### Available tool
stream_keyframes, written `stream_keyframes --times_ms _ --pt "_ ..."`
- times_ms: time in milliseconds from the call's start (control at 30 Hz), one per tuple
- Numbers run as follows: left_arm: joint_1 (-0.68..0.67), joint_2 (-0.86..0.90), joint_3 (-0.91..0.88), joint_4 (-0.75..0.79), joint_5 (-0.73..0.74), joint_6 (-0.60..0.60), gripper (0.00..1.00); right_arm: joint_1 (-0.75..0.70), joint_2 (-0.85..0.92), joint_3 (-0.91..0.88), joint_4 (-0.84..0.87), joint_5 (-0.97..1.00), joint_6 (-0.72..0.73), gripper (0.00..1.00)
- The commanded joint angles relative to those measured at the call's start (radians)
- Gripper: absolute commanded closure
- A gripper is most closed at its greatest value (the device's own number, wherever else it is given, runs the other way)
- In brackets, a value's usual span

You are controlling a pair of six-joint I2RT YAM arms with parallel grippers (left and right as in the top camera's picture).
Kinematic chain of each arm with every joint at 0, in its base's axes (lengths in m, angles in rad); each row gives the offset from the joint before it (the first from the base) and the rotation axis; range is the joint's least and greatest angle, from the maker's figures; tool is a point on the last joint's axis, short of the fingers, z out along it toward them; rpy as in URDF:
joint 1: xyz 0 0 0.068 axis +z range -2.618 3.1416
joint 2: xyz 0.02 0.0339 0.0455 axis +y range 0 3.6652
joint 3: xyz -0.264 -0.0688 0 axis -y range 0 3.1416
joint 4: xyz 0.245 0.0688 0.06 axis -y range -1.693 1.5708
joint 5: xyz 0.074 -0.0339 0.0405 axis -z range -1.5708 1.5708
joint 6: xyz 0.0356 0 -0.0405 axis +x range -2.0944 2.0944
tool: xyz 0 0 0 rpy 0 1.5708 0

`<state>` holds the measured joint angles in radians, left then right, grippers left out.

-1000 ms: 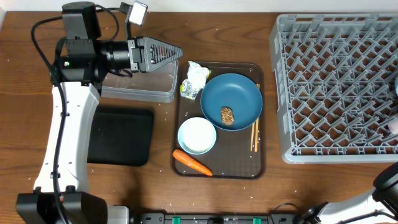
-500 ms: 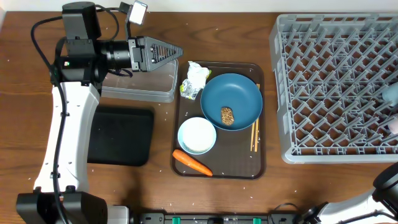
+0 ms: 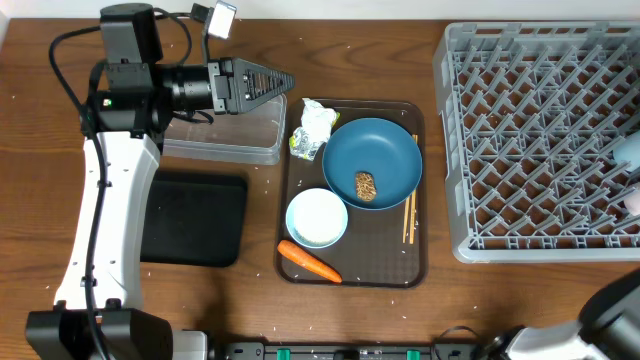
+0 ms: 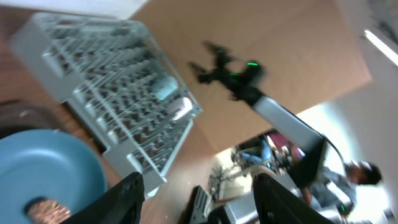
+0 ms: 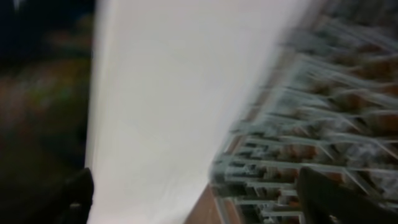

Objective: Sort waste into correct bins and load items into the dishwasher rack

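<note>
The dark-blue plate (image 3: pixel 385 150) holds the brown food lump (image 3: pixel 365 186) on the brown serving tray (image 3: pixel 300 250). The white bowl (image 3: pixel 317 218), the carrot (image 3: pixel 309 262), the wrapper (image 3: pixel 312 130) and the chopsticks (image 3: pixel 409 215) also lie on the tray. My left gripper (image 3: pixel 272 80) is open and empty, pointing right above the clear tub (image 3: pixel 225 140). Its wrist view shows the plate (image 4: pixel 43 174) and the rack (image 4: pixel 106 81) with two cups (image 4: pixel 165 92) inside. My right gripper (image 5: pixel 199 199) is open, blurred, beside the rack (image 5: pixel 311 124).
The grey rack (image 3: pixel 540 140) fills the right of the table. The black tray (image 3: pixel 195 218) lies left of the serving tray. A cup (image 3: pixel 630 150) shows at the rack's right edge. White specks are scattered on the wood. The right arm (image 3: pixel 620 310) is at the bottom right.
The right arm has shifted at the bottom right corner, and a pale cup has come further into sight at the rack's right edge. The left arm has barely moved.
</note>
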<state>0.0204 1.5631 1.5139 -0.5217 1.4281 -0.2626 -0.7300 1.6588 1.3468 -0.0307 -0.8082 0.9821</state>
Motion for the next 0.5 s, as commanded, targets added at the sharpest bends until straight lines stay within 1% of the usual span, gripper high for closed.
stream_keyframes --times_ms 0,133,200,267,333,400,467 --pt "-0.007 -0.011 -0.005 -0.090 -0.231 0.051 0.42 0.096 -0.190 0.009 -0.014 0.043 -0.107 0.01" --pt "-0.072 -0.011 -0.005 -0.299 -0.616 0.156 0.42 0.265 -0.365 0.009 -0.156 0.269 -0.275 0.01" --pt "-0.129 -0.011 -0.005 -0.374 -0.792 0.183 0.42 0.368 -0.425 0.009 -0.256 0.399 -0.355 0.01" --pt "-0.188 -0.011 -0.005 -0.431 -0.942 0.185 0.42 0.486 -0.461 0.009 -0.368 0.521 -0.418 0.01" --pt "-0.240 -0.008 -0.005 -0.491 -1.073 0.184 0.42 0.597 -0.468 0.009 -0.460 0.600 -0.456 0.01" --pt "-0.283 0.002 -0.005 -0.565 -1.151 0.183 0.42 0.693 -0.455 0.008 -0.530 0.649 -0.480 0.01" --pt "-0.314 0.020 -0.012 -0.632 -1.195 0.183 0.42 0.774 -0.426 0.008 -0.584 0.680 -0.503 0.01"
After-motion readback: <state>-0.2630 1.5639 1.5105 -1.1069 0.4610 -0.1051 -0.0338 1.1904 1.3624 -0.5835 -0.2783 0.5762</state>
